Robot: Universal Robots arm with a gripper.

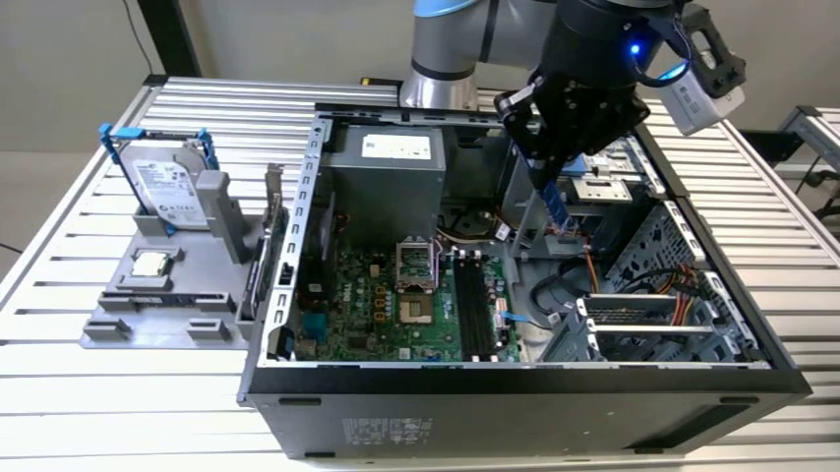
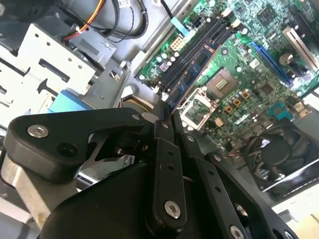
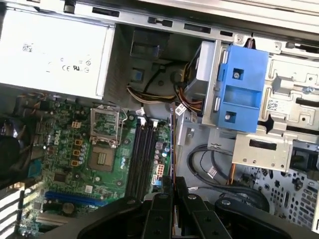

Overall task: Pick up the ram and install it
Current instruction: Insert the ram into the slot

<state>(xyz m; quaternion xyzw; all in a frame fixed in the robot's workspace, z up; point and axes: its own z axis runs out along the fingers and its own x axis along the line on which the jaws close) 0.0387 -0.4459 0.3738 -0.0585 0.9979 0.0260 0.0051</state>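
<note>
currently the gripper (image 1: 541, 162) holds the ram (image 1: 556, 204) above the motherboard (image 1: 381, 300).

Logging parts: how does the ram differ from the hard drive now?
The ram is a thin bluish stick, the hard drive a broad silver slab. The gripper holds the ram over the open case; the hard drive stands in a grey holder outside it. Both are roughly upright.

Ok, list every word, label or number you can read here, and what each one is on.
No text here can be quoted.
Label on the hard drive: too small to read.
Sticker on the power supply: marks blurred.
Sticker on the computer case front: too small.
White tag on the drive cage: blurred.
The ram held in the gripper: no legible print.
</note>
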